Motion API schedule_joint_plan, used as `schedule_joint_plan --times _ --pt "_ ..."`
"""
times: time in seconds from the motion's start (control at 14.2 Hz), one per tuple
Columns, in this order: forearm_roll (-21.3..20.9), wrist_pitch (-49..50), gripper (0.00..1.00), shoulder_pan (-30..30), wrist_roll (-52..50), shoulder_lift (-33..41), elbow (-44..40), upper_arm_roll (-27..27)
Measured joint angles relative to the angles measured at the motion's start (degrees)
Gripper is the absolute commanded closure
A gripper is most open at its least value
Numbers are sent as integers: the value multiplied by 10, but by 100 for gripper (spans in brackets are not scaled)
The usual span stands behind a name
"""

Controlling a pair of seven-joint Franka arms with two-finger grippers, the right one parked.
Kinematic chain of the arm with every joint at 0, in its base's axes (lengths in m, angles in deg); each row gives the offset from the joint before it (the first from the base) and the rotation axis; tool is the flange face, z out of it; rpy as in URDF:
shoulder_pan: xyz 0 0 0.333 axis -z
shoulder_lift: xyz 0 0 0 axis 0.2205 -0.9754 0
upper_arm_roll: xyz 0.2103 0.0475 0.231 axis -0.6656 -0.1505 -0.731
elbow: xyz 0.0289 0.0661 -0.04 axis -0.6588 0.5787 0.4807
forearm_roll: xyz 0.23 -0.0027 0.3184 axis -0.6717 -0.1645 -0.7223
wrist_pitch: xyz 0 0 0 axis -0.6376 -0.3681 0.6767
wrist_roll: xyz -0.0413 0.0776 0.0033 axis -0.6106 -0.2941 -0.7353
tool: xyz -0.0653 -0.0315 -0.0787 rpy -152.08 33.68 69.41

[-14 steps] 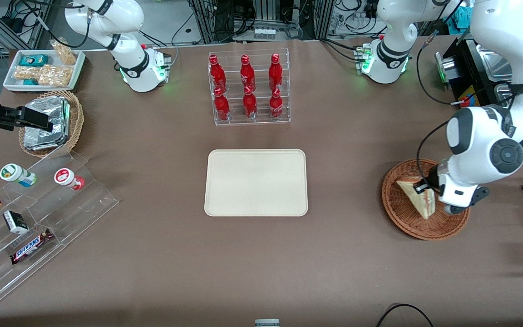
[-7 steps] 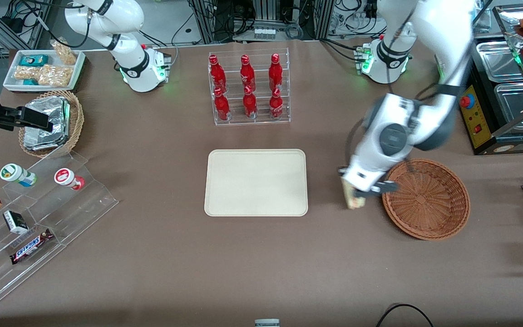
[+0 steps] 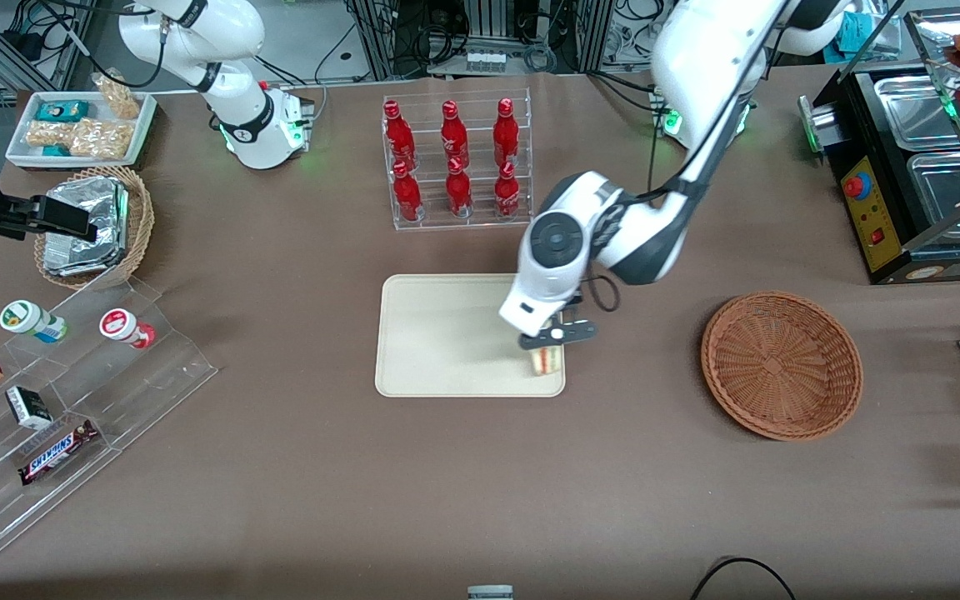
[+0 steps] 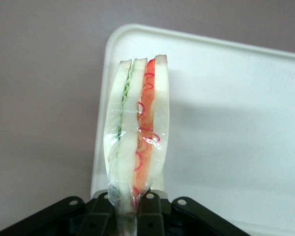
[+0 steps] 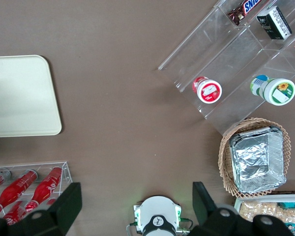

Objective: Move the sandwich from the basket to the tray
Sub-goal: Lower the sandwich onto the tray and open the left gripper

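Note:
My left gripper [image 3: 548, 340] is shut on the sandwich [image 3: 546, 360], a plastic-wrapped wedge of pale bread with green and orange-red filling. It hangs over the corner of the cream-beige tray [image 3: 447, 333] that lies nearest the front camera and toward the working arm's end. In the left wrist view the sandwich [image 4: 136, 132] stands between the fingers [image 4: 150, 206], held by its wrapped end, above the tray's corner [image 4: 226, 123]. The reddish-brown wicker basket [image 3: 782, 363] lies toward the working arm's end of the table, with nothing in it.
A clear rack of red bottles [image 3: 457, 162] stands farther from the front camera than the tray. A tan basket with foil packets [image 3: 97, 223], a white dish of snacks [image 3: 80, 129] and a clear stepped stand with snacks [image 3: 55, 400] lie toward the parked arm's end.
My gripper lifted the sandwich out of the basket and carried it sideways across the table to above the tray's corner. The basket is now empty.

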Motion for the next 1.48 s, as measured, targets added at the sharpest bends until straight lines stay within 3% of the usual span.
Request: schedule_joint_plan --times 0.35,0.7,0.85,0.99,1.06,1.48 --pt "0 0 83 16 -19 -54 -58 0" --pt "0 0 70 50 -28 -68 -78 0" --pt "0 0 55 57 -33 -69 -78 -1" --pt "0 0 6 65 -40 -71 -79 -1" --pt "-1 0 0 70 -44 -72 -80 -1" --pt "-2 31 0 72 -49 -57 -125 -32"
